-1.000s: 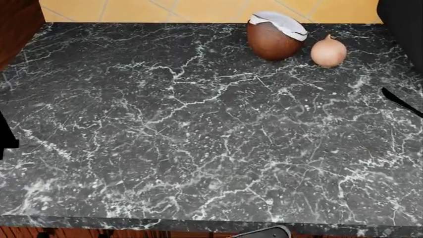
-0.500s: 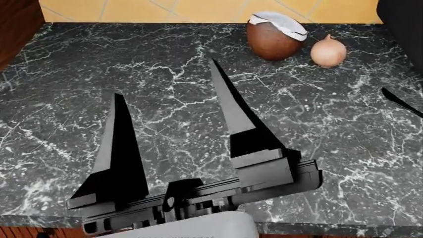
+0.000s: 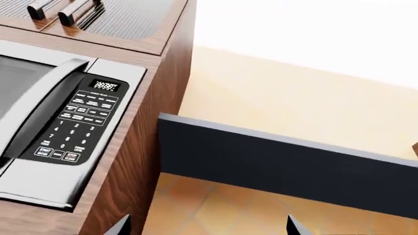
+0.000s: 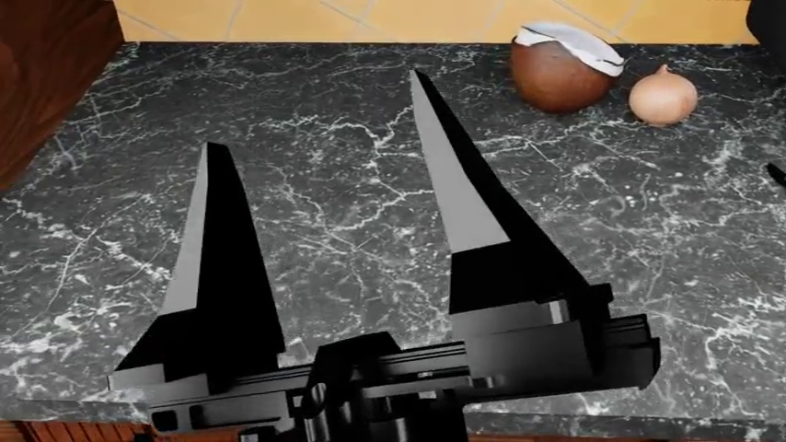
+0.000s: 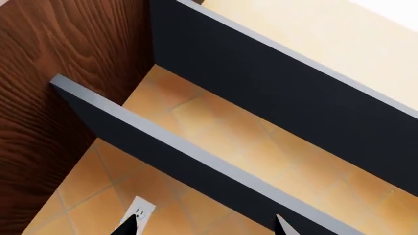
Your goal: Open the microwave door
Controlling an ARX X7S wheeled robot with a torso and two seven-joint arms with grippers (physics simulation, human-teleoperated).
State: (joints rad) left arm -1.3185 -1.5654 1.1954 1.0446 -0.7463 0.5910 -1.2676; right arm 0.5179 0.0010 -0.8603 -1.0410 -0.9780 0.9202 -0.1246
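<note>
Counter [image 4: 368, 184]: black marble with white veins, yellow tile wall behind, wood cabinet at its left end. On the counter, far right corner: 1 coconut [image 4: 559, 74] with a white cut face, 1 onion [image 4: 664, 95] just beside it, not touching.

Microwave [image 3: 58, 122]: 1 unit, seen only from the left wrist view, built into a wood cabinet [image 3: 150, 122]. It does not show in the head view. The door looks flush with the front, so closed. Handle [image 3: 39, 98]: 1 silver bar, long axis running along the door edge, just beside the keypad [image 3: 78, 125]. The keypad column runs parallel to the handle. Microwave front faces the left wrist camera at a slant. Above the microwave: 2 short metal bars [image 3: 72, 10].

Left gripper [image 3: 207, 227]: only the two fingertips show, set wide apart, nothing between them, well apart from the handle.

Right gripper [image 5: 203, 226]: tips likewise wide apart, holding nothing, facing 2 dark shelves [image 5: 216, 166] against tile and 1 wall outlet [image 5: 140, 211].

Head view: 1 gripper [image 4: 315, 110] over the counter, two long black fingers spread wide, pointing toward the wall. Which arm, I cannot tell.
</note>
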